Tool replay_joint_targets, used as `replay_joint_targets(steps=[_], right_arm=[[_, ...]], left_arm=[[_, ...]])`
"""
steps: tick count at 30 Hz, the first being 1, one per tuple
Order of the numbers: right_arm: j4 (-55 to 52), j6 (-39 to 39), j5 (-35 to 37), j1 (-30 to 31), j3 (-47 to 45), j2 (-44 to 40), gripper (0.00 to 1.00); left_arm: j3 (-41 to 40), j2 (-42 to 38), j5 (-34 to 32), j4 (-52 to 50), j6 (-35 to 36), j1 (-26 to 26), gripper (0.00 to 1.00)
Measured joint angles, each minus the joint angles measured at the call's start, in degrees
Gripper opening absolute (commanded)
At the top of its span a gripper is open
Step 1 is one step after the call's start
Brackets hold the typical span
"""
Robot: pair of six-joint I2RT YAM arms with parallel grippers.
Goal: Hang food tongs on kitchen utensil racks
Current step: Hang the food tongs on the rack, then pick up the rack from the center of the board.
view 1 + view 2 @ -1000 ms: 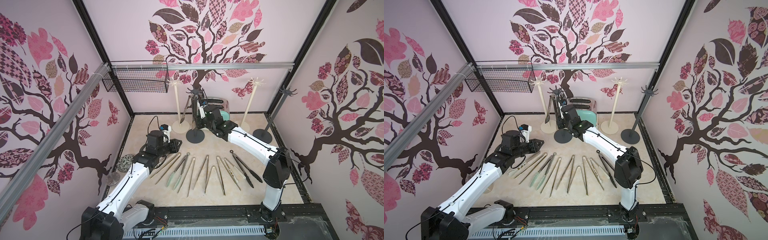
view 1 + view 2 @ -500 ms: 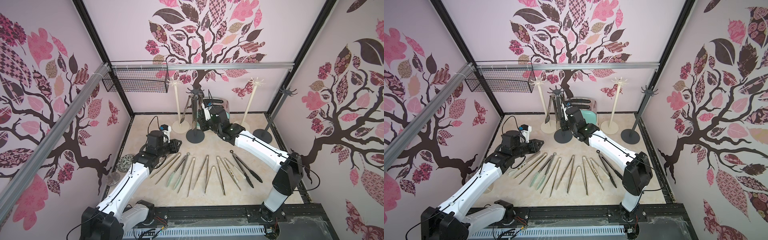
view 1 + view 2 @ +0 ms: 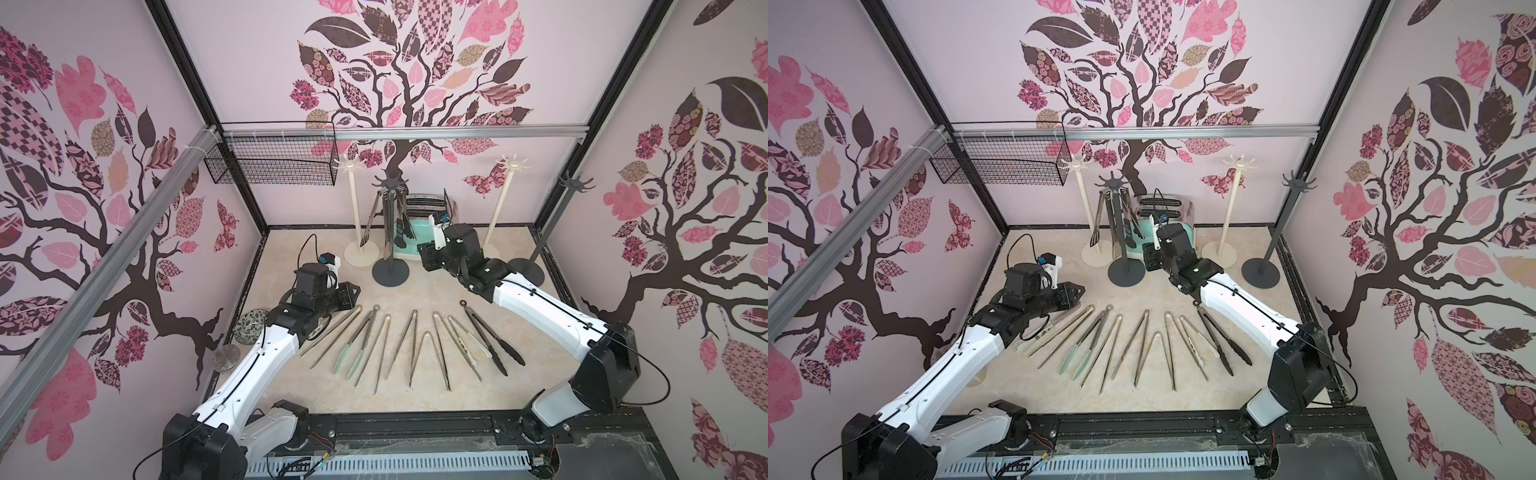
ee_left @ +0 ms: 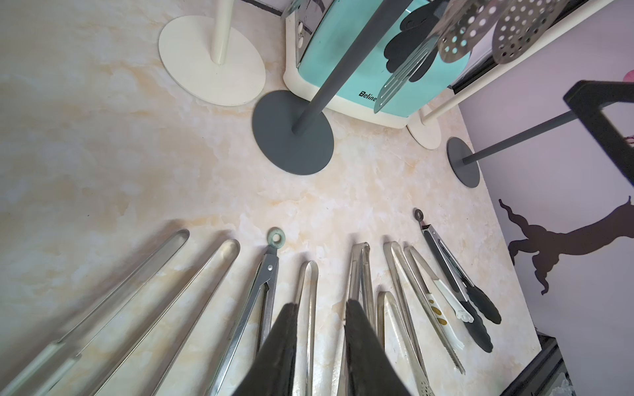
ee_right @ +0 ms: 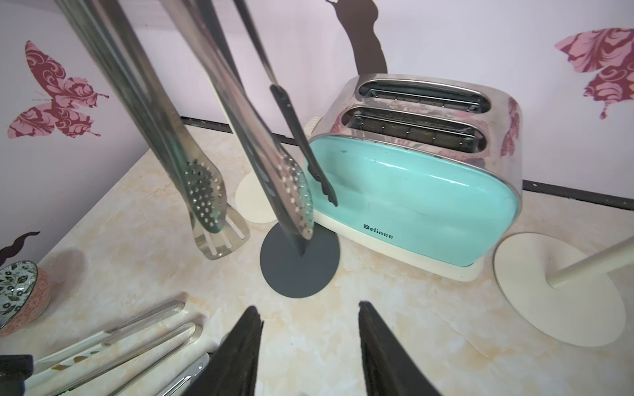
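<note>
1. Currently your left hand (image 4: 321, 304) and right hand (image 5: 308, 307) gape empty.
2. Food tongs (image 4: 270, 274) fan across the table (image 4: 103, 137); some hang on the dark grey rack (image 3: 390, 272).
3. Likely stiff, slippery steel: grip near the bend.

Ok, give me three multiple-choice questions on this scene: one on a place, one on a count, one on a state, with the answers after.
1. Where do tongs hang?
A. on the dark grey rack by the toaster
B. on the other dark grey one
C. on a cream one

2. How many racks stand on the table?
A. two
B. four
C. six

3. The right gripper has its jaws:
A. shut on tongs
B. open and empty
C. shut on the toaster

Answers:
1 A, tongs dangle from its crown.
2 B, two cream, two dark grey, the second at.
3 B, the wrist view shows only bare table between the jaws.
</note>
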Motion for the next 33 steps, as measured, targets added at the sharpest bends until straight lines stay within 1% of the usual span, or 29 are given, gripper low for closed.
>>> replay_joint_targets(steps=[8, 17, 20, 24, 26, 28, 33], right_arm=[[1.27, 0.68, -2.23, -8.15, -9.66, -7.41, 0.53], [2.78, 0.7, -6.95, -20.39, -19.63, -15.56, 0.56], [3.3, 0.57, -9.64, -27.21, -23.08, -18.43, 0.58], [4.68, 0.46, -13.18, -39.63, -27.04, -21.53, 0.61], [5.9, 0.2, -13.81, -43.56, -27.87, -21.68, 0.62], [8.07, -0.59, -14.49, -45.0, -28.41, -21.24, 0.64], [16.35, -3.72, -15.65, -45.0, -28.48, -17.25, 0.68]], left_arm=[[-0.11, 0.04, -0.92, -1.49, -0.07, 0.0, 0.28], [-1.31, 0.74, -2.25, -1.88, 0.0, 0.0, 0.29], [-2.19, 0.72, -2.27, -1.46, 0.24, 0.0, 0.29], [-5.22, 0.57, -1.36, 0.7, 1.09, 0.0, 0.29], [-6.84, 0.57, -0.48, 2.43, 1.49, 0.0, 0.29], [-8.33, 0.57, 0.66, 4.5, 1.66, 0.0, 0.29], [-10.58, 0.57, 4.22, 10.73, 1.7, -0.04, 0.29]])
